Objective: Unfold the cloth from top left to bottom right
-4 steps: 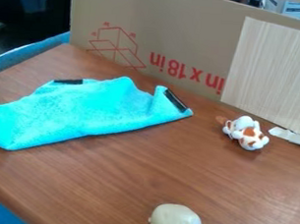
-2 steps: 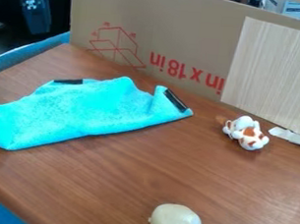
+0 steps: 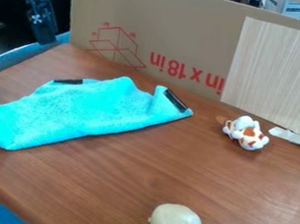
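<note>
The black gripper (image 3: 43, 26) hangs at the upper left, over the table's far left corner, behind and above the cloth and apart from it. A bright turquoise cloth (image 3: 87, 111) lies folded and rumpled on the left half of the brown table (image 3: 238, 190). It stretches from the left edge of the view to a raised corner near the middle. Two black strips show on the cloth, one along its back edge and one at its right corner.
A white and orange-brown plush toy (image 3: 246, 132) sits right of the cloth. Near the front edge lies a pale rounded object (image 3: 176, 223). A cardboard panel (image 3: 179, 37) with a light wooden board (image 3: 274, 75) walls off the back. White tape (image 3: 294, 137) lies at the right.
The gripper has come down and slightly right from the top left edge. Cloth, plush toy and pale object have stayed where they were.
</note>
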Tool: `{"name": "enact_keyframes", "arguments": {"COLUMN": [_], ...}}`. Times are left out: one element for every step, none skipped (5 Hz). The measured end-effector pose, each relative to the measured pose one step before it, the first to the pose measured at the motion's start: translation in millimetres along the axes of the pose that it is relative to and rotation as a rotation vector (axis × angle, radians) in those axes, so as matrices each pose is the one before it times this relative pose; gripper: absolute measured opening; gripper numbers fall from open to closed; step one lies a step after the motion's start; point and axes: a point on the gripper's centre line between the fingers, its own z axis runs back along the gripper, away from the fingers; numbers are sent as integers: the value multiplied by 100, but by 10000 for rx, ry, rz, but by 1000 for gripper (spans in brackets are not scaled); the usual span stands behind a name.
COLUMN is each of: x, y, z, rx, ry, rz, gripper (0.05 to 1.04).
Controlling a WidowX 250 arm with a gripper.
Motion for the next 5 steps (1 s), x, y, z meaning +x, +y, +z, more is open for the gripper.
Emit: {"name": "enact_keyframes", "arguments": {"x": [-657, 724, 1318, 141, -47], "y": [610, 1284, 508, 352, 138], "z": [-3726, -262, -943, -758, -865], "rx": [689, 942, 247, 56, 11], "ry": [-562, -77, 214, 198, 277], "rz": [700, 357, 115, 58, -32], "gripper": [1000, 1000, 1000, 1000, 1000]}}
